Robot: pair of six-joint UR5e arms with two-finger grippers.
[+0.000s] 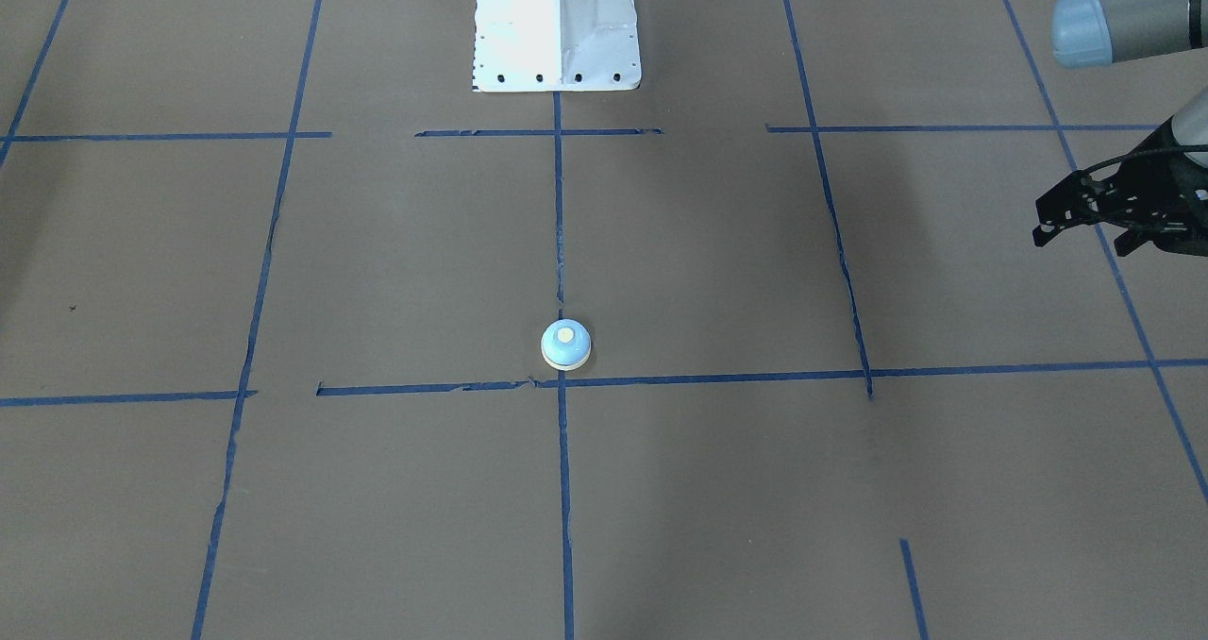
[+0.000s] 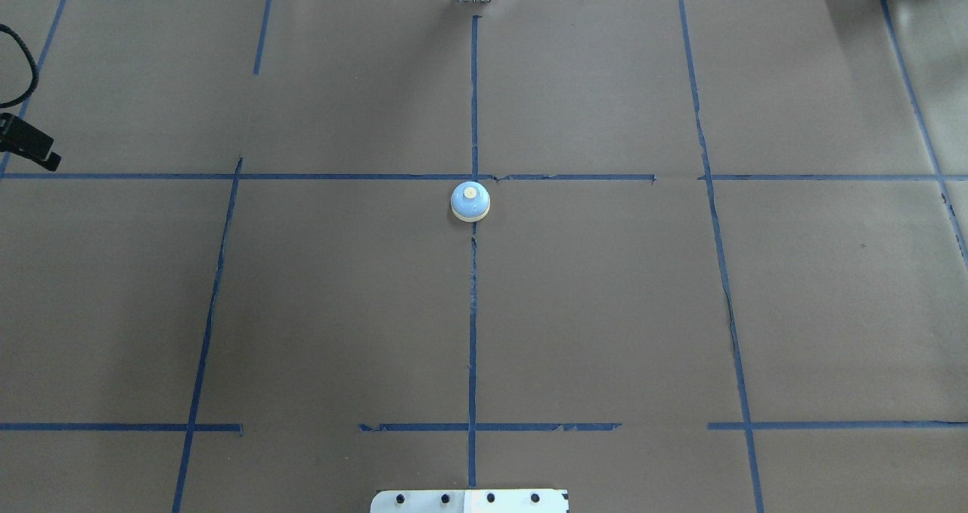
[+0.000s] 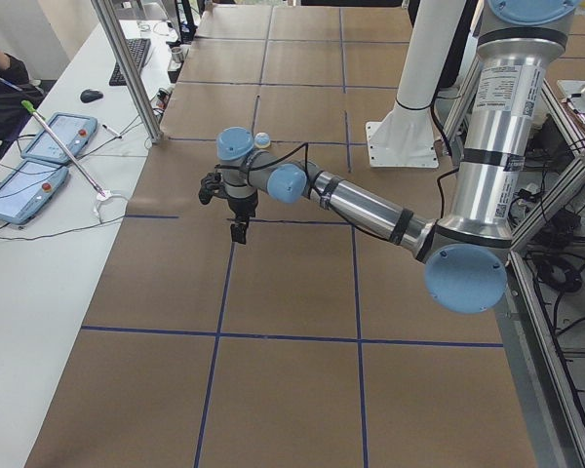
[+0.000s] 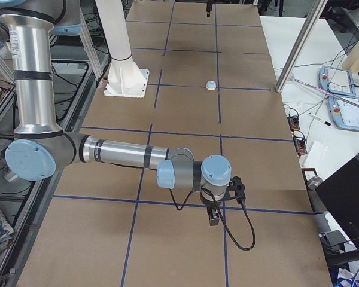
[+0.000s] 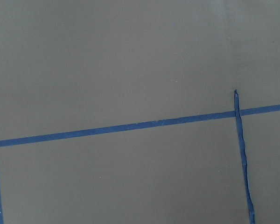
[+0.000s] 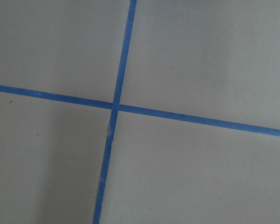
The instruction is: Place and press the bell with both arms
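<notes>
The light-blue bell with its cream button stands upright on the brown table, beside a crossing of blue tape lines; it also shows in the overhead view. My left gripper hangs over the table far to the bell's side, at the overhead view's left edge. Its fingers are wide open and hold nothing. My right gripper shows only in the right side view, high over the table and far from the bell. It is wide open. Both wrist views show only table and tape.
The white bolted pedestal stands at the table's robot side. Blue tape lines divide the brown paper into squares. A side bench with tablets and a metal post lies beyond the far edge.
</notes>
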